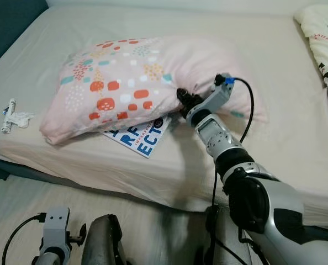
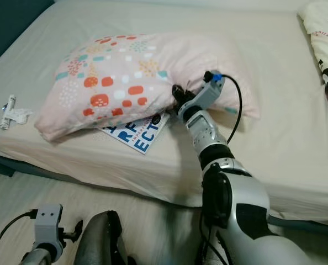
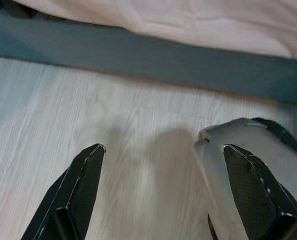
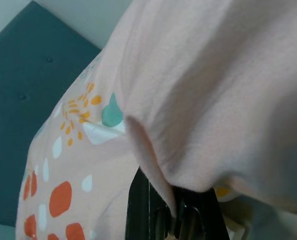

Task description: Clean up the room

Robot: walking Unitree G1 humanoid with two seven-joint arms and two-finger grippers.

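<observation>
A pink pillow with orange, teal and white spots lies across the bed. My right gripper is shut on a fold of its near edge; in the right wrist view the pink fabric is pinched between the black fingers. A white magazine with blue letters lies flat on the sheet, partly under the pillow. My left gripper hangs low over the floor beside the bed, open with nothing in it.
The bed has a beige sheet over a dark teal base. A small white crumpled item with a tube lies near the left bed edge. A cream blanket with dark print sits at the far right. The floor is pale wood.
</observation>
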